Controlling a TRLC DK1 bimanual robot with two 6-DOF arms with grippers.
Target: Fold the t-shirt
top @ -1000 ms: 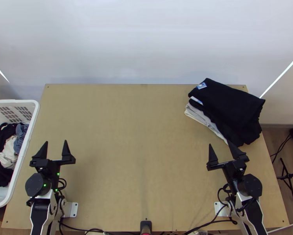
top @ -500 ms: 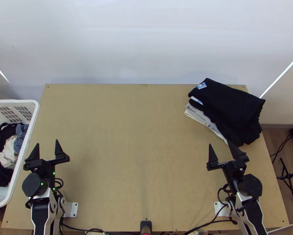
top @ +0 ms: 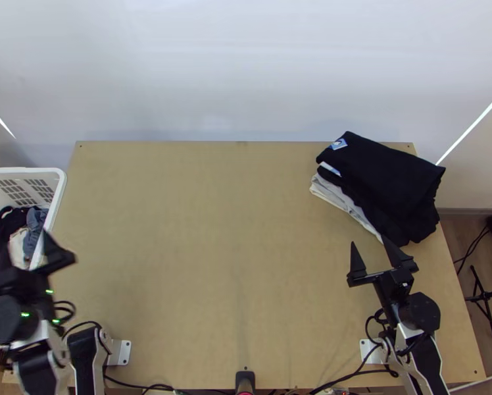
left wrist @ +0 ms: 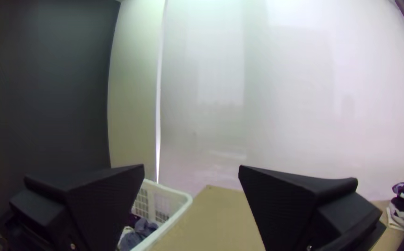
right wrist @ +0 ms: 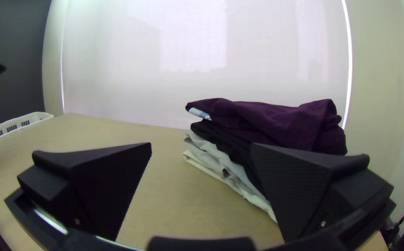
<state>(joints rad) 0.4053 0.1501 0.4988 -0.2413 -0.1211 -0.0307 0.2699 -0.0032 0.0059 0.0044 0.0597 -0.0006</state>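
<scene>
In the top view my left gripper point(top: 24, 247) is over the basket's right side at the table's left edge, its fingers apart with nothing between them. The left wrist view shows that gripper point(left wrist: 191, 167) open, with basket and table beyond. My right gripper point(top: 371, 245) stands open at the table's right, just below the folded stack; the right wrist view has this gripper point(right wrist: 202, 145) with a wide gap. Clothes point(top: 34, 230) lie bunched in the basket: dark, white and blue-grey pieces. Which of them is a t-shirt I cannot tell.
A stack of folded clothes point(top: 384, 178), black on top with light ones beneath, lies at the table's back right corner. The white basket point(top: 56, 191) stands against the left edge. Bare wood of the table point(top: 213, 250) stretches between the arms.
The left gripper has swung left, from above the table's left part to the basket, staying open. The right arm and the folded stack have kept still.
</scene>
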